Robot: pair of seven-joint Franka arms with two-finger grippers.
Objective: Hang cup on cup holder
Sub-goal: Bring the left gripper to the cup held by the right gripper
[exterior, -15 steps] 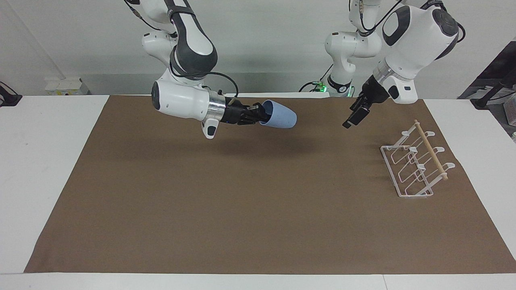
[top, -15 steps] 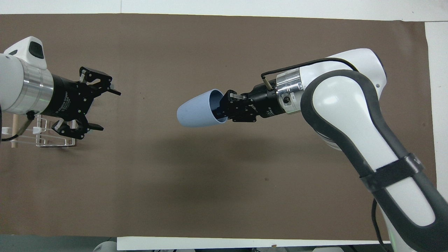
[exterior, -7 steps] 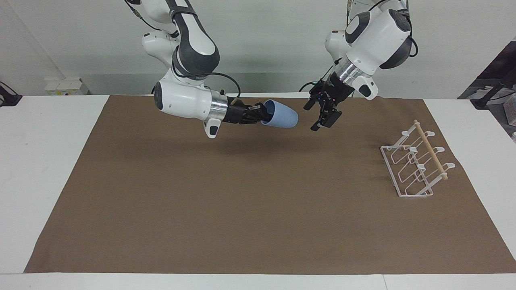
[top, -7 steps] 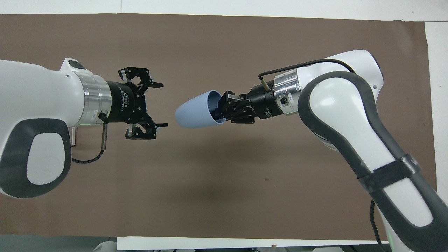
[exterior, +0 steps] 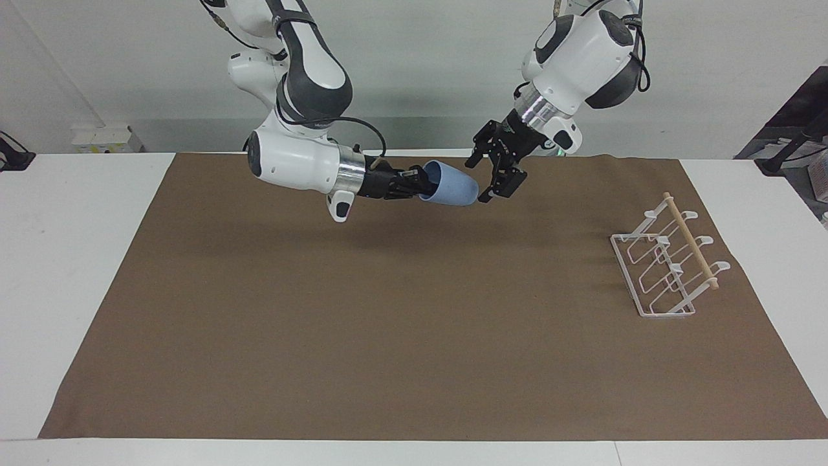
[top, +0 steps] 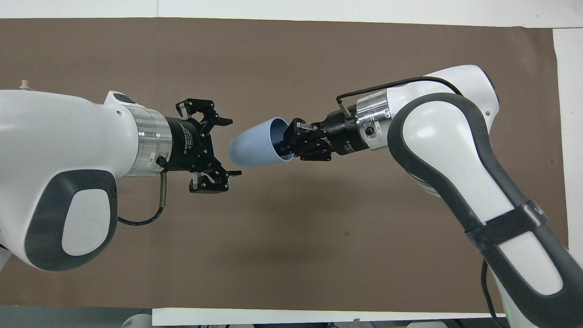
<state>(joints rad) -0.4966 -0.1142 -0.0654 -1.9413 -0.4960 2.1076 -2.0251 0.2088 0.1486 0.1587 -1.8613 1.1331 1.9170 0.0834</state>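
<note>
The right pincer (top: pixel 291 143) is clamped on the rim of the 1 blue cup (top: pixel 255 148), with a finger inside its mouth, holding it on its side in the air over the brown mat (exterior: pixel 388 336), base pointing toward the left arm's end of the surface. The right forearm lies nearly level. The left pincer (top: pixel 227 148) faces it with its 2 fingers spread wide and nothing between them, their tips at either side of the cup's base; whether they touch it is unclear. The left arm slants down from a raised elbow. The 1 white wire cup holder (exterior: pixel 666 265) sits on the mat near the left arm's end.
</note>
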